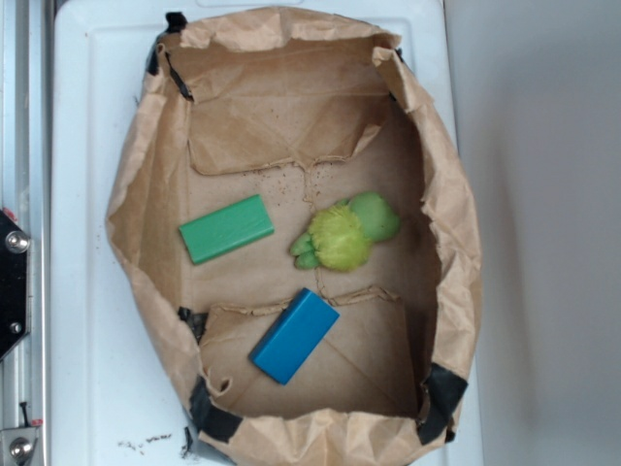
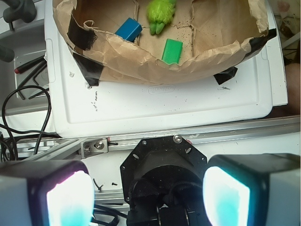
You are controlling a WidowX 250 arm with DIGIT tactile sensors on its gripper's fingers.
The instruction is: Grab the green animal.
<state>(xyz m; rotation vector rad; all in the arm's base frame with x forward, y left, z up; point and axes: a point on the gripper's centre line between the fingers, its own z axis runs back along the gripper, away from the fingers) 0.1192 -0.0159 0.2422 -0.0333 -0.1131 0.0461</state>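
The green animal [image 1: 344, 236] is a fuzzy yellow-green plush with a darker green rounded part. It lies in the middle right of the open brown paper bag [image 1: 146, 184]. It also shows at the top of the wrist view [image 2: 160, 13], far from the gripper. My gripper [image 2: 148, 195] is open and empty, its two pads [image 2: 70, 200] wide apart at the bottom of the wrist view, well outside the bag above the robot base. The gripper does not show in the exterior view.
A flat green block [image 1: 226, 229] lies left of the plush and a blue block [image 1: 295, 335] lies below it, both inside the bag. The bag sits on a white tray [image 1: 78, 291]. An aluminium rail [image 2: 225, 134] and cables [image 2: 19, 113] lie near the base.
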